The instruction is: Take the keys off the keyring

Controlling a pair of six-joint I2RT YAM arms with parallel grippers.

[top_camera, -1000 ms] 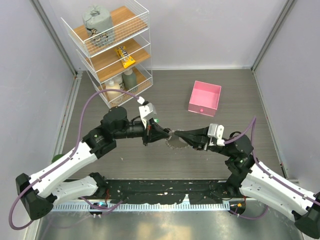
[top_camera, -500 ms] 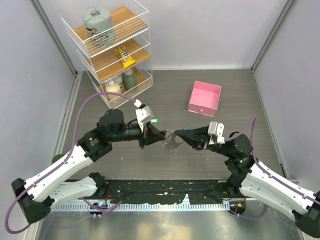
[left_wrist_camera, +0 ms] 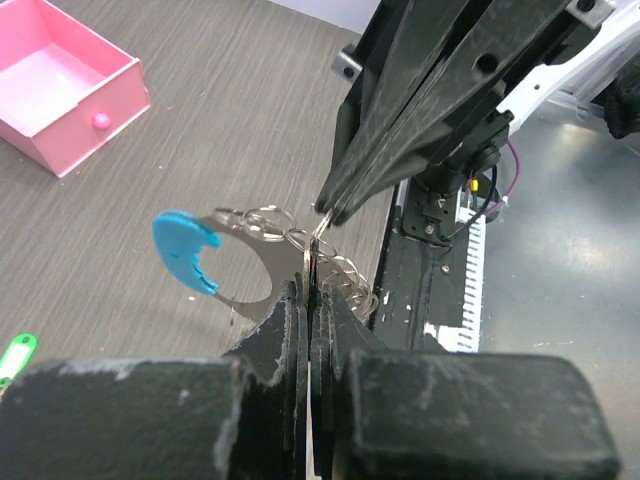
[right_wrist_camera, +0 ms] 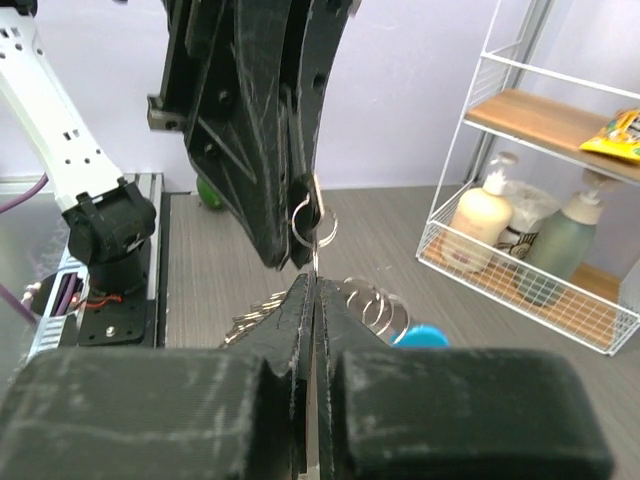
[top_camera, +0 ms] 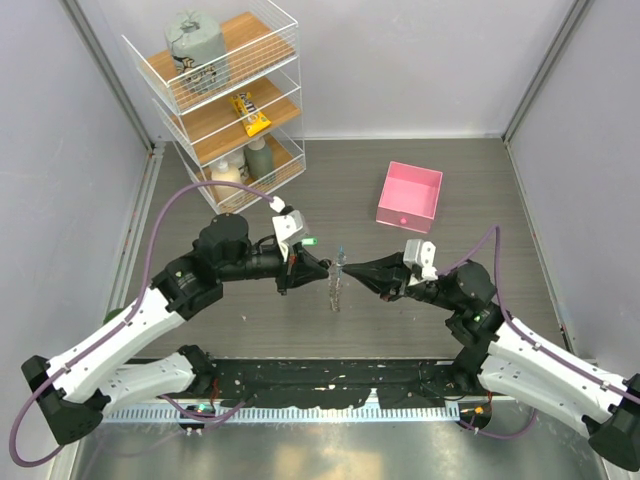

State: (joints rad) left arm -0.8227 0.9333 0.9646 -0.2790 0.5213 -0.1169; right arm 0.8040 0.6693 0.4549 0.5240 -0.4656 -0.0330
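Observation:
The keyring (top_camera: pixel 337 281) hangs edge-on between my two grippers above the table. In the left wrist view its flat silver loop (left_wrist_camera: pixel 262 262) ends in a blue band (left_wrist_camera: pixel 183 248), and small split rings (left_wrist_camera: pixel 345 277) are strung on it. My left gripper (top_camera: pixel 324 268) is shut on the keyring's thin edge (left_wrist_camera: pixel 311 285). My right gripper (top_camera: pixel 353 272) faces it tip to tip and is shut on a thin metal blade, seemingly a key (right_wrist_camera: pixel 314 262), under a small ring (right_wrist_camera: pixel 313 222). More keys (right_wrist_camera: pixel 252 316) fan out to the left. The blue band (right_wrist_camera: pixel 425 335) peeks out to the right.
A pink box (top_camera: pixel 409 196) stands open at the back right; it also shows in the left wrist view (left_wrist_camera: pixel 60 85). A white wire shelf (top_camera: pixel 225 100) with bottles and a snack stands at the back left. A small green tag (top_camera: pixel 311 240) lies near the left wrist.
The key bunch, seen flat and jagged before, has turned edge-on. The right gripper has moved slightly toward the left one and the left wrist has shifted; both stay shut on the bunch.

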